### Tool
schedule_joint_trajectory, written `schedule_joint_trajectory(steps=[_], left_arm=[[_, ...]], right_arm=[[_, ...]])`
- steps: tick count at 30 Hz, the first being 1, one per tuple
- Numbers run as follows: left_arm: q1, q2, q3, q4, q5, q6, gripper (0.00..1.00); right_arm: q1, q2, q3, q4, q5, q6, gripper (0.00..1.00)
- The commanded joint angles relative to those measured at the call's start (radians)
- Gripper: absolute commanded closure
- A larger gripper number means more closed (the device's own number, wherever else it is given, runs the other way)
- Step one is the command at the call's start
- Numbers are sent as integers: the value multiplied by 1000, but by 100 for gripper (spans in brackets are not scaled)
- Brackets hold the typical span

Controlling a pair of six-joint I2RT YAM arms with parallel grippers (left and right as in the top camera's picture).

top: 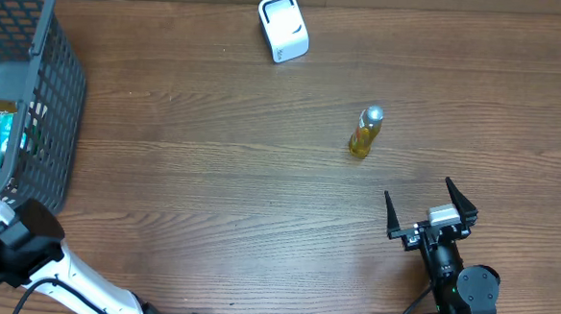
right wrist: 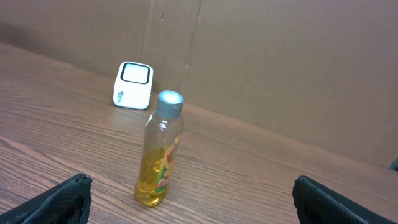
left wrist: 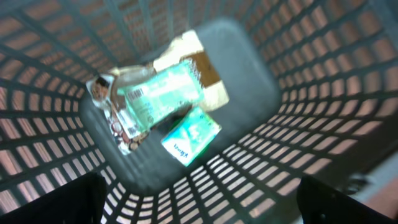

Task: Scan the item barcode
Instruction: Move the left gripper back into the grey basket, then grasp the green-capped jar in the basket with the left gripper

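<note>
- Currently, nearest the robot, the right tool (top: pixel 417 187) hangs low over the tabletop (top: pixel 212 182), fingers spread wide, gripping nothing.
- Also close in, on the left, the left tool (left wrist: pixel 199 186) hovers above a dark mesh basket (top: pixel 49 78), looking straight down into it. Its fingers are spread wide too and hold nothing.
- On the basket floor lie overlapping packets (left wrist: pixel 163 93), green-and-white ones over a tan one.
- Farther out, straight ahead of the right tool, a small clear bottle (top: pixel 364 133) of yellow liquid with a silver cap stands upright on the tabletop, apart from everything else. No barcode can be made out on its label.
- Farthest away, near the back edge, sits a white boxy scanner (top: pixel 283 27), well apart from the bottle.
- Judging by this, the task is at its pick-up step: no item is held yet. The bottle could be the item to scan, though the left tool seems to be after a packet.
- Next move likely calls for the left tool to reach down into the basket, close on a packet, lift it and turn its barcode toward the scanner.
</note>
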Motion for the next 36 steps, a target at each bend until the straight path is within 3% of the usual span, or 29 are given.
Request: schedule_joint_trajectory(steps=[1,13,21,36], left_arm=[[3,32,-58,-2,16,53,0],[6,50,-302,79,14,106,0],[6,50,-512,208,90,204,1],[6,50,-759,393,85,229,1]], right_arm=[[4,-7,-11,3,2,4,0],[4,-7,-11,3,2,4,0],[4,-7,-11,3,2,3,0],[4,-7,-11,3,2,4,0]])
